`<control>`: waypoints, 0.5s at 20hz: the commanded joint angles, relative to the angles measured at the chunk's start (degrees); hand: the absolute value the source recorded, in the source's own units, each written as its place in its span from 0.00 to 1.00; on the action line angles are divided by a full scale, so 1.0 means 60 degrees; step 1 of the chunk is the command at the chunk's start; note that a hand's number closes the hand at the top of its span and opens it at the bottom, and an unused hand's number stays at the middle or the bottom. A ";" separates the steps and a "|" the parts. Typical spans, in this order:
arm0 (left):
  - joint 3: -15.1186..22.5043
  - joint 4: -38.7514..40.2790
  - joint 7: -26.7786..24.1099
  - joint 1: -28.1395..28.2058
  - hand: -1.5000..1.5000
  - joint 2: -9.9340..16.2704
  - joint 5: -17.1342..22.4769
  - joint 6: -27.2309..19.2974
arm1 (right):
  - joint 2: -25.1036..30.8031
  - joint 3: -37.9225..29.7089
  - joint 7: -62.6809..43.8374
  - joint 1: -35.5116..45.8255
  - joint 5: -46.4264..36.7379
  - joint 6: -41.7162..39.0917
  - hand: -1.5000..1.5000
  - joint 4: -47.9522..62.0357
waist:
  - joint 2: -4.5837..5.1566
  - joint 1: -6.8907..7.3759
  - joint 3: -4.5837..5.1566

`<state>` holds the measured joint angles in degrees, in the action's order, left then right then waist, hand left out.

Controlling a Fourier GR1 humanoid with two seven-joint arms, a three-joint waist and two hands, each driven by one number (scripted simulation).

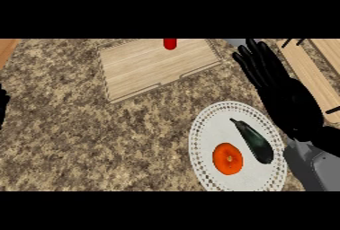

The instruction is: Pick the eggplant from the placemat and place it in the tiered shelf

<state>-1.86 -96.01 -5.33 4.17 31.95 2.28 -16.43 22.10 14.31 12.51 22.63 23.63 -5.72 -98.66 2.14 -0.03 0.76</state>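
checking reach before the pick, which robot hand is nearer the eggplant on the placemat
Right. The right robot hand is open just above and right of the eggplant, close beside it. The left robot hand barely shows at the far left edge, across the counter.

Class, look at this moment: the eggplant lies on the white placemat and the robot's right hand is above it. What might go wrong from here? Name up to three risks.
1. The orange fruit lies close beside the eggplant on the placemat, so closing fingers might knock it away.
2. The right hand is open above and beyond the eggplant; it may come down off target.
3. The shelf's wooden slats are close by the hand, so a carry might clip them.
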 commanded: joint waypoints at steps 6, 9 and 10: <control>0.0387 0.1415 0.1480 -0.0293 0.50 -0.0708 0.1418 0.1175 | -0.0043 0.0837 -0.2769 0.0073 -0.1911 0.1779 1.00 0.2932 | -0.0147 0.0136 -0.0073; 0.0536 0.1350 0.1408 0.0231 0.50 -0.1101 0.1498 0.1016 | 0.1607 0.0145 -0.3166 -0.0752 -0.4394 0.3995 1.00 0.3622 | -0.0218 -0.0480 0.0038; 0.0432 0.1373 0.1590 0.0160 0.50 -0.0992 0.1642 0.1132 | 0.1443 0.0457 -0.3161 -0.0898 -0.5092 0.4633 1.00 0.3736 | -0.0266 -0.0322 -0.0023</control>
<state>0.43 -89.13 1.89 4.52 27.25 9.58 -11.04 28.11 16.48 -2.58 19.68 4.52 10.87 -81.30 1.03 -1.54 0.85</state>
